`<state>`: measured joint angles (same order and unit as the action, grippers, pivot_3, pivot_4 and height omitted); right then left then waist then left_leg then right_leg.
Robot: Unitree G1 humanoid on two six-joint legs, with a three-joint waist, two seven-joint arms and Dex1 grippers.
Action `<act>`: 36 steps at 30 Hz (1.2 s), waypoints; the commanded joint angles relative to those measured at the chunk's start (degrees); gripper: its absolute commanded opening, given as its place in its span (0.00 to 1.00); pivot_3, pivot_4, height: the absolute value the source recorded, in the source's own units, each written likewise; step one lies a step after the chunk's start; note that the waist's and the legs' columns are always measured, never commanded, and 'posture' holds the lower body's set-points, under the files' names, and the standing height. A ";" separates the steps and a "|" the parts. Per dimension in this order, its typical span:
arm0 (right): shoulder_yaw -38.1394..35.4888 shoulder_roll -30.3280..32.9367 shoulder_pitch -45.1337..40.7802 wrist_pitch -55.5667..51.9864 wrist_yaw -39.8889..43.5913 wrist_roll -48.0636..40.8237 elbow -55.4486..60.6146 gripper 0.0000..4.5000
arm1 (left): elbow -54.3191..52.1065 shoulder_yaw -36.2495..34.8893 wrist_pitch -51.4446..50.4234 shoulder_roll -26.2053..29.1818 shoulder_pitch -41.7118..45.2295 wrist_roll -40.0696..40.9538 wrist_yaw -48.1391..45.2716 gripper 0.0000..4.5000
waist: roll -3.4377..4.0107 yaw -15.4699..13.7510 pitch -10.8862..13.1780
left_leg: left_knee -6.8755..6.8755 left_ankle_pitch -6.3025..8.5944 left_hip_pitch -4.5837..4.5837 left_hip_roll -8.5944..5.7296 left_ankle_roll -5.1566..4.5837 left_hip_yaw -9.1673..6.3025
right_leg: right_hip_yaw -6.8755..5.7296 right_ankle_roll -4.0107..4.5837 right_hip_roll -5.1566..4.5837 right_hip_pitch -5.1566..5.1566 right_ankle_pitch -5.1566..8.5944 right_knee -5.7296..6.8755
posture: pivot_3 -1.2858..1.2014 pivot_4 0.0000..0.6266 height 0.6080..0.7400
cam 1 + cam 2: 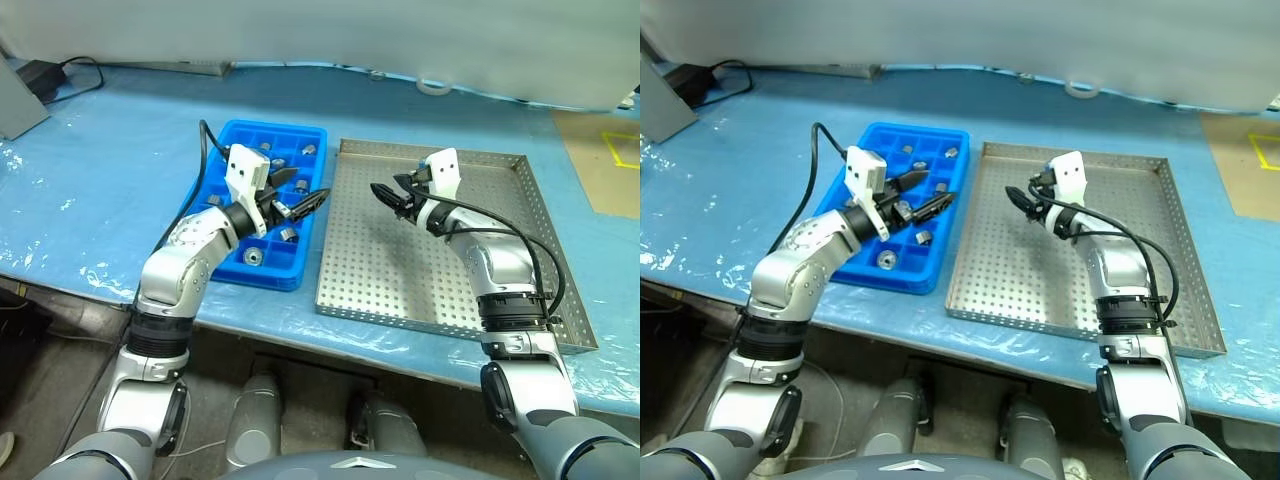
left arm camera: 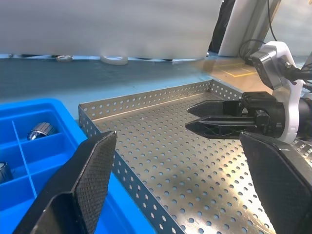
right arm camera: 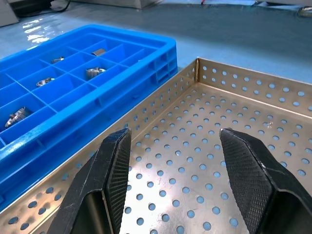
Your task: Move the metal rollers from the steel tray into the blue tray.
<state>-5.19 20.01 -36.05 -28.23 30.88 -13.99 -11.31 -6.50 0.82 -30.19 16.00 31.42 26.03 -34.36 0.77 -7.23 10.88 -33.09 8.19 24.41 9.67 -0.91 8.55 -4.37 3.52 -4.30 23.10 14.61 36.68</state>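
Observation:
Several metal rollers [image 1: 254, 257] lie in compartments of the blue tray [image 1: 262, 279], which stands just left of the steel tray [image 1: 400, 285]. My left gripper [image 1: 303, 192] hovers open and empty over the blue tray's right side, pointing toward the steel tray. Above the steel tray's far left part my right gripper [image 1: 390, 193] is open too, with nothing between its fingers, and faces the left one. The right wrist view shows bare perforated floor [image 3: 195, 161] between its fingers [image 3: 114, 161] and rollers [image 3: 95, 72] in the blue tray [image 3: 122, 83] beyond.
A blue sheet [image 1: 110, 190] covers the table. At the back left lie a black adapter with its cable [image 1: 42, 74] and a grey box [image 1: 15, 105]. A white tape ring [image 1: 433, 87] sits behind the steel tray. A brown board [image 1: 605, 160] lies at the right.

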 commanded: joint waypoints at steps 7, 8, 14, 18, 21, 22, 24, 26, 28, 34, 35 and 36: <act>-1.21 1.29 0.52 -0.26 -0.44 -0.96 3.83 0.67 | -0.17 0.57 1.71 -0.34 1.20 -0.25 -1.21 0.95 | 0.00 0.04 0.00 | 0.00 0.00 -0.01 0.00 -0.01 0.00 | 0.00 0.00 0.00 0.00 0.00 0.00 | 0.56 0.24 1.00; -1.23 1.28 0.61 -0.31 -0.48 -0.99 3.97 0.67 | -0.09 0.62 1.74 -0.32 1.24 -0.26 -1.28 0.95 | 0.00 0.05 0.00 | 0.00 0.00 0.00 0.00 -0.01 0.00 | 0.00 0.00 0.00 0.00 0.00 0.00 | 0.56 0.24 1.00; -1.21 1.18 1.07 -0.46 -1.04 -0.95 4.47 0.67 | 0.27 0.70 1.61 -0.35 1.71 -0.29 -1.73 0.95 | 0.00 0.07 0.00 | 0.00 0.00 -0.01 0.00 -0.01 0.01 | 0.00 0.00 0.00 0.00 0.00 0.00 | 0.55 0.24 1.00; -1.16 1.07 1.46 -0.53 -1.30 -0.96 4.88 0.67 | 0.41 0.76 1.55 -0.41 1.93 -0.32 -1.97 0.95 | 0.00 0.06 0.00 | 0.00 0.00 0.00 0.00 -0.01 0.01 | 0.00 0.00 0.00 0.00 0.00 0.00 | 0.55 0.24 1.00; -1.09 0.99 1.55 -0.58 -1.46 -0.89 4.93 0.67 | 0.67 0.68 1.60 -0.37 2.13 -0.40 -2.14 0.95 | 0.00 0.06 0.00 | 0.00 0.00 -0.01 0.00 -0.02 0.01 | 0.00 0.00 0.00 0.00 0.00 0.00 | 0.55 0.24 1.00; -1.08 0.97 1.50 -0.57 -1.49 -0.89 4.88 0.67 | 0.73 0.66 1.59 -0.38 2.16 -0.39 -2.17 0.95 | 0.00 0.07 0.00 | 0.00 0.00 -0.01 0.00 -0.02 0.01 | 0.00 0.00 0.00 0.00 0.00 0.00 | 0.55 0.24 1.00; -0.99 0.94 1.43 -0.56 -1.53 -0.84 4.81 0.67 | 0.69 0.88 1.60 -0.37 1.95 -0.55 -2.24 0.95 | 0.00 0.07 0.00 | 0.00 0.00 -0.01 0.00 -0.02 0.01 | 0.00 0.00 0.00 0.00 0.00 0.00 | 0.55 0.24 1.00; -0.97 0.88 1.54 -0.58 -1.57 -0.85 4.82 0.67 | 0.58 1.04 1.59 -0.33 1.61 -0.69 -2.33 0.95 | 0.00 0.07 0.00 | 0.00 0.00 -0.01 0.00 -0.02 0.01 | 0.00 0.00 0.00 0.00 0.00 0.00 | 0.55 0.24 1.00; -0.85 0.82 1.83 -0.49 -1.54 -0.79 4.90 0.67 | 0.68 0.90 1.56 -0.33 1.69 -0.67 -2.32 0.95 | 0.00 0.06 0.00 | 0.00 0.00 -0.01 0.00 -0.02 0.01 | 0.00 0.00 0.00 0.00 0.00 0.00 | 0.56 0.24 1.00; -0.56 1.11 1.79 -0.74 -1.11 -0.76 4.92 0.67 | 1.01 0.36 2.08 -0.63 2.24 -0.88 -1.74 0.95 | 0.00 0.07 0.00 | 0.00 0.00 -0.01 0.00 -0.02 0.01 | 0.00 0.00 0.00 0.00 0.00 0.00 | 0.56 0.24 1.00; -0.49 1.32 1.70 -0.84 -0.87 -0.75 5.02 0.67 | 1.04 0.29 2.18 -0.75 2.15 -0.90 -1.58 0.95 | 0.00 0.07 0.00 | 0.00 0.00 -0.01 0.00 -0.02 0.01 | 0.00 0.00 0.00 0.00 0.00 0.00 | 0.56 0.24 1.00; -0.58 1.63 1.50 -0.84 -0.70 -0.70 4.88 0.67 | 0.98 0.20 2.25 -0.86 2.03 -0.79 -1.47 0.95 | 0.00 0.06 0.00 | 0.00 0.00 -0.01 0.00 -0.02 0.01 | 0.00 0.00 0.00 0.00 0.00 0.00 | 0.55 0.24 1.00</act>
<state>-5.38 20.60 -34.05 -29.31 29.88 -13.99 -9.05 -4.56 1.89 -29.23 15.37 32.53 25.05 -35.95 0.77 -7.16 10.88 -33.09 8.19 24.40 9.68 -0.92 8.56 -4.37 3.52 -4.30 23.10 14.61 36.68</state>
